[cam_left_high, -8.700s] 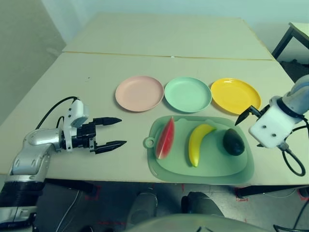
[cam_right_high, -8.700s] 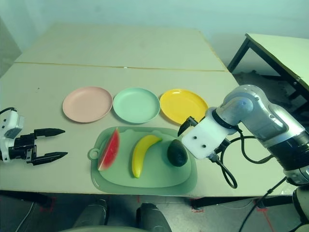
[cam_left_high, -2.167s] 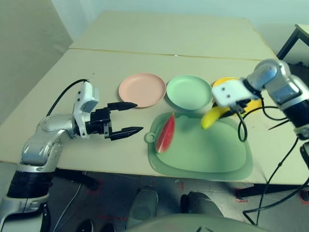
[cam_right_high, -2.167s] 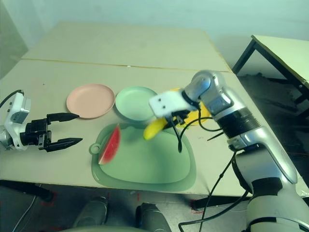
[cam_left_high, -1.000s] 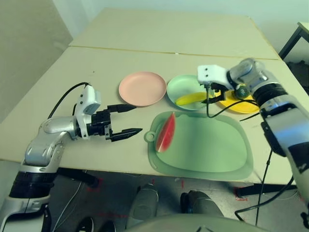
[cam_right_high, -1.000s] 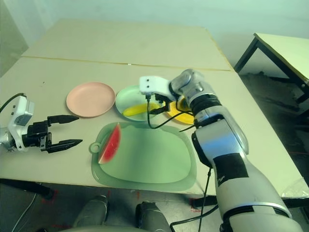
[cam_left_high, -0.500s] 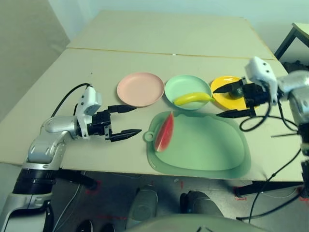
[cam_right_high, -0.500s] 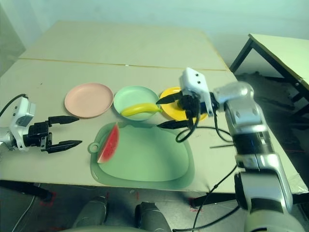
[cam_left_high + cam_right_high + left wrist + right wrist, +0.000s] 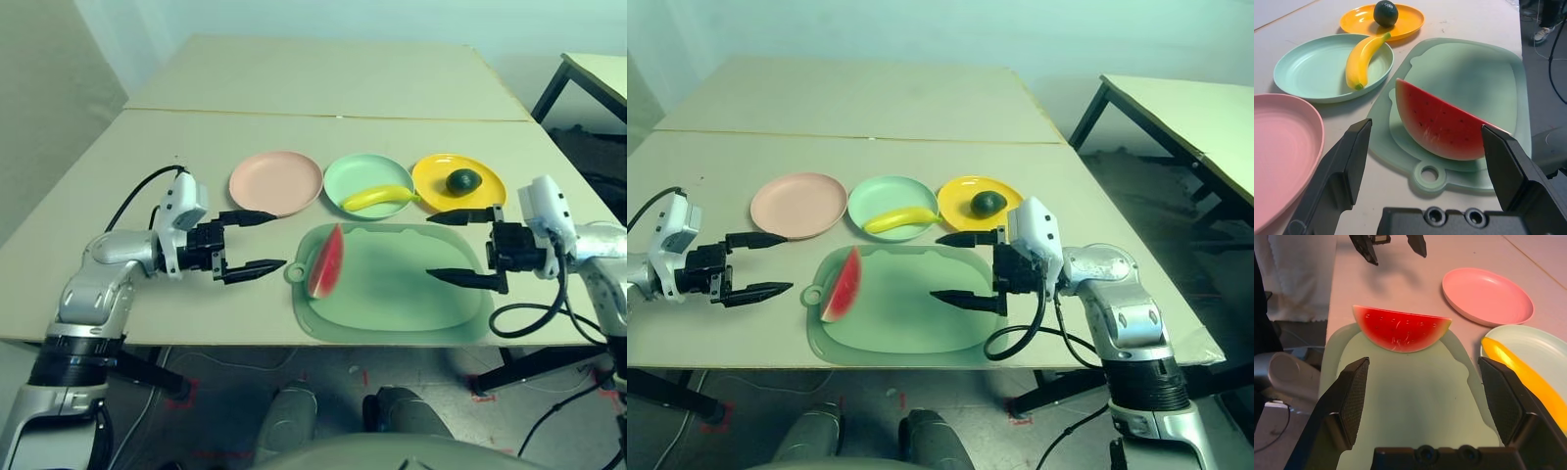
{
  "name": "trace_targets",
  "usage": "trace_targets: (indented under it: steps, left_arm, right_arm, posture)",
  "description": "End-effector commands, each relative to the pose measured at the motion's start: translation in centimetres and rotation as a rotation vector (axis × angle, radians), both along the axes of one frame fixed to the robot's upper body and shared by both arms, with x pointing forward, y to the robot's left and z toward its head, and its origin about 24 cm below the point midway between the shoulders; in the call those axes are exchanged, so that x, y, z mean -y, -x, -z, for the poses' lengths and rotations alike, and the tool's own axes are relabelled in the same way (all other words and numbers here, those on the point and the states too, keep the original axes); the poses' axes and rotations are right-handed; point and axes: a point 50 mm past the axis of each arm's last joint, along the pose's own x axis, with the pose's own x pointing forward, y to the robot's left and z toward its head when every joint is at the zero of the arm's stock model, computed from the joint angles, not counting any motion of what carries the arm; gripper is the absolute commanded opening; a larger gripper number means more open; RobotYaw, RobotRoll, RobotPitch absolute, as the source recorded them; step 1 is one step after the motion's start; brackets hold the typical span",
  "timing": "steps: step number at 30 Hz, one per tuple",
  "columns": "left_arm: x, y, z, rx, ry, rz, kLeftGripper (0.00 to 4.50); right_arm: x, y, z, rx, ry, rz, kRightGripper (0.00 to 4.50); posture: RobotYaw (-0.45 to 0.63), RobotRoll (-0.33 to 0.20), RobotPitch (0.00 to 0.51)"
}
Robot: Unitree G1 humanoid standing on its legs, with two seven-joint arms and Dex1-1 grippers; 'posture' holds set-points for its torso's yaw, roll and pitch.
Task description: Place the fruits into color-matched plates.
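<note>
Left eye view: the banana (image 9: 378, 198) lies in the mint green plate (image 9: 343, 174), the avocado (image 9: 463, 180) in the yellow plate (image 9: 431, 172). The watermelon wedge (image 9: 325, 260) stands on the green mat (image 9: 411, 304), seemingly on its rind. The pink plate (image 9: 275, 182) holds nothing. Left tool (image 9: 247, 243) and right tool (image 9: 458, 248) both gape wide, holding nothing.

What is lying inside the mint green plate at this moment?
The yellow banana lies inside the mint green plate, one end reaching its rim toward the yellow plate. The patch of plate directly under the banana is covered.
</note>
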Motion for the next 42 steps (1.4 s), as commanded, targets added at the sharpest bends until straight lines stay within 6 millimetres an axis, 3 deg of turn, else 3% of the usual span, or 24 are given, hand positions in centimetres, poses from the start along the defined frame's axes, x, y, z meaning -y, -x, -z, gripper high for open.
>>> trace_targets:
  steps: [1,13,15,21,26,34,42]
  left_arm:
    - [0.1,0.2,0.2,-0.007,-0.02,0.001,4.5]
    - [0.1,-0.9,0.0,0.033,-0.043,0.042,4.5]
    - [0.6,-1.2,-0.1,0.099,-0.148,0.108,4.5]
    - [3.3,-3.3,-3.6,0.503,-0.428,0.375,4.5]
    - [5.3,-3.9,-5.2,0.662,-0.574,0.634,4.5]
    - [7.9,-3.7,-4.3,0.633,-0.73,0.928,4.5]
    - [9.6,-4.8,-4.6,0.671,-0.787,1.009,4.5]
  right_arm:
    - [0.4,0.1,1.1,-0.007,0.008,0.014,4.46]
    - [1.7,1.5,3.3,-0.057,-0.067,-0.051,4.46]
    - [1.9,1.7,4.1,-0.071,-0.058,-0.065,4.46]
    - [1.8,1.6,5.0,-0.101,-0.056,-0.058,4.46]
    - [2.0,2.0,5.6,-0.114,-0.03,-0.072,4.46]
    - [1.5,2.5,6.3,-0.114,-0.009,-0.068,4.46]
    - [1.3,3.4,7.1,-0.118,-0.004,-0.045,4.46]
  posture:
    - [0.13,0.0,0.09]
    - [0.1,0.0,0.088]
    - [0.11,0.0,0.086]
    - [0.11,0.0,0.081]
    - [0.11,0.0,0.076]
    - [0.08,0.0,0.059]
    - [0.03,0.0,0.047]
